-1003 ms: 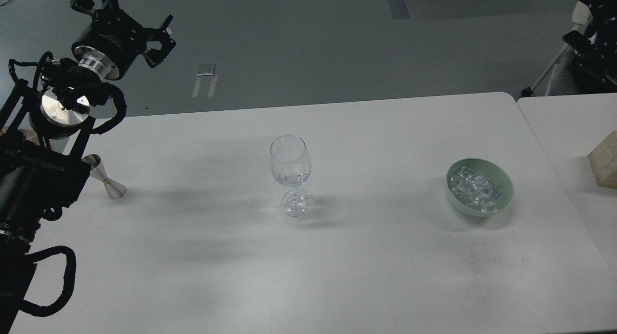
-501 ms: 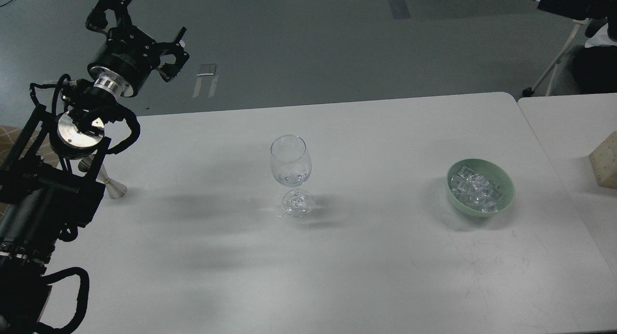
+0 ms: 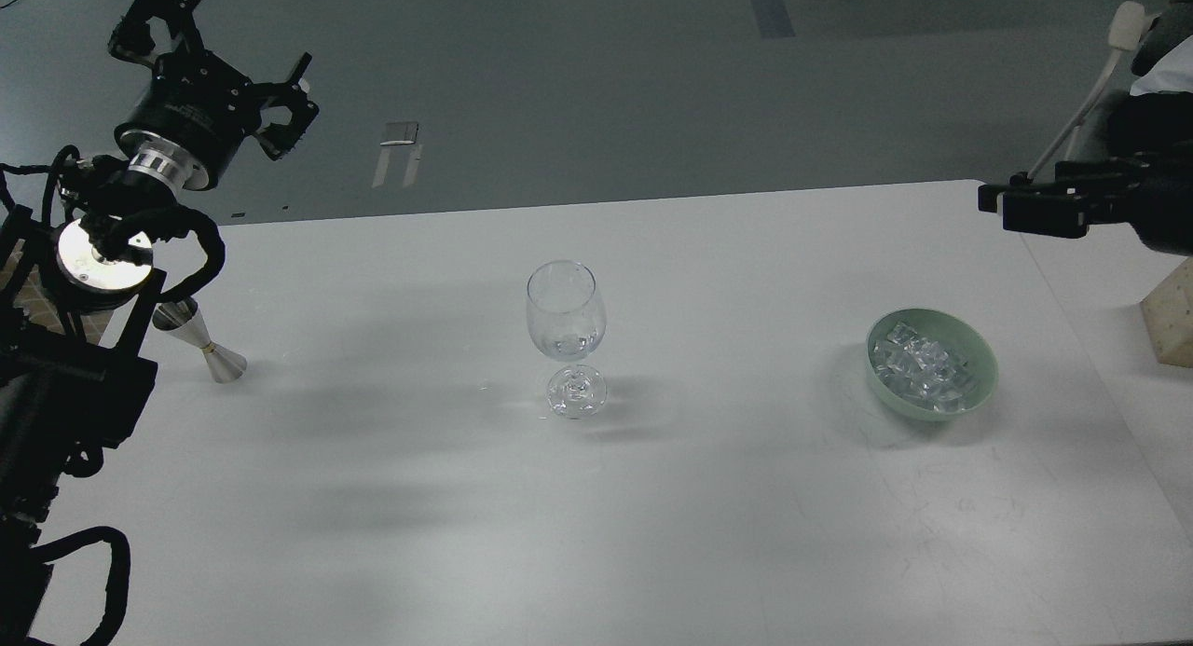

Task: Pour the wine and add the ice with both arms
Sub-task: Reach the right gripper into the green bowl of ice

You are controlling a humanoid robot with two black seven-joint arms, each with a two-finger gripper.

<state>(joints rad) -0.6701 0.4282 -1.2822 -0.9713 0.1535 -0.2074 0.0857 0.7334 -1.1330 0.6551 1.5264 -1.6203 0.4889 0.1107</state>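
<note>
A clear wine glass (image 3: pixel 567 322) stands upright mid-table with a trace of clear liquid at the bottom of its bowl. A pale green bowl (image 3: pixel 969 396) at the right holds a heap of clear ice (image 3: pixel 921 367). A silver jigger (image 3: pixel 203 342) stands at the left, just beside my left arm. My left gripper (image 3: pixel 216 61) is open and empty, raised beyond the table's far left corner. My right gripper (image 3: pixel 1007 206) comes in from the right edge, above the table's far right corner and behind the bowl; its fingers cannot be told apart.
The white table (image 3: pixel 652 515) ends in a far edge just behind my right gripper. A second table (image 3: pixel 1100 254) adjoins at the right, with a pale wooden block (image 3: pixel 1171 322) on it. Grey floor lies beyond.
My right arm has moved down at the right edge, reaching left over the table's corner. My left gripper has swung back to the left. The glass, bowl and jigger stay put.
</note>
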